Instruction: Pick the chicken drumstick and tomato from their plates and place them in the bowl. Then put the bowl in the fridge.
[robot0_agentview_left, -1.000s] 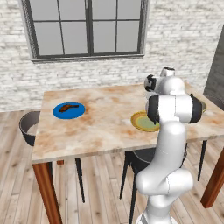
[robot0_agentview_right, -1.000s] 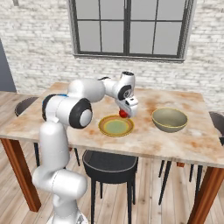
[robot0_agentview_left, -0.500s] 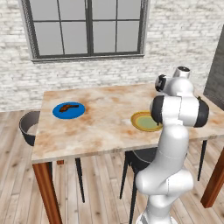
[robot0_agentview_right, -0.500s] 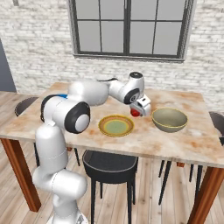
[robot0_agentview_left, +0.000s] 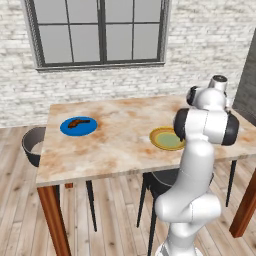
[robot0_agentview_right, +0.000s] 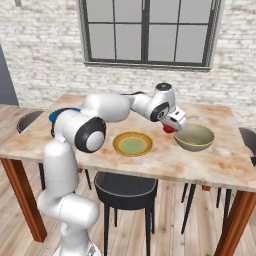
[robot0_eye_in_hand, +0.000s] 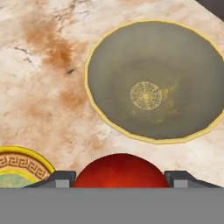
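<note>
So the gripper (robot0_agentview_right: 171, 128) has its fingers (robot0_eye_in_hand: 61, 178) pinching the tomato (robot0_eye_in_hand: 120, 170), holding it up in the air just beside the near rim of the bowl (robot0_agentview_right: 194, 137), not over the middle yet. Biggest risk I see: let go here and the tomato clips the rim or lands on the tabletop (robot0_agentview_right: 165, 160), and being a round ball it'd roll off toward the edge. It needs to get properly over the bowl's centre first. The tomato itself has no real long axis, so there's no direction to worry about. The chicken drumstick (robot0_agentview_left: 78, 122) is another story: it lies flat on the blue plate (robot0_agentview_left: 78, 126) at the far end of the tabletop, long axis running roughly left-right in the left base view. The yellow-rimmed plate (robot0_agentview_right: 132, 143) sits bare just beside the bowl.
</note>
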